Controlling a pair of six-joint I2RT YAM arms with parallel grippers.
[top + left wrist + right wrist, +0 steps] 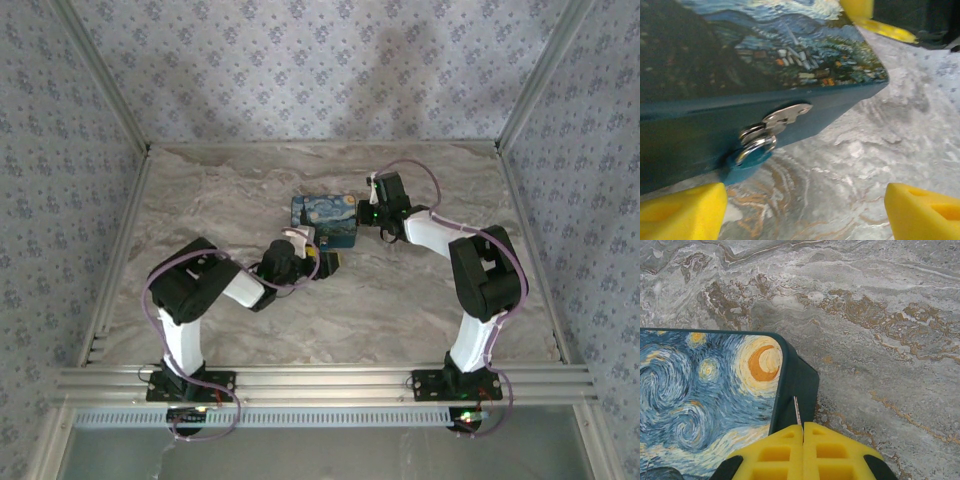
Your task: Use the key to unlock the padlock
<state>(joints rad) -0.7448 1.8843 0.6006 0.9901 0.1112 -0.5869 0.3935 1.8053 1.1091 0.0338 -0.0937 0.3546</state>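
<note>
A small padlock (752,152) is seen hanging from the silver hasp (787,114) on the side wall of the painted teal box (805,60). Its silver shackle is looped through the hasp. Its teal body is blurred and lies at 7 o'clock of the hasp.

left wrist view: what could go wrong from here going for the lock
The padlock hangs small and low under the hasp, close to the table; the open left gripper may miss it. The shut right gripper sits at just one corner of the Starry Night box, which could pivot.
</note>
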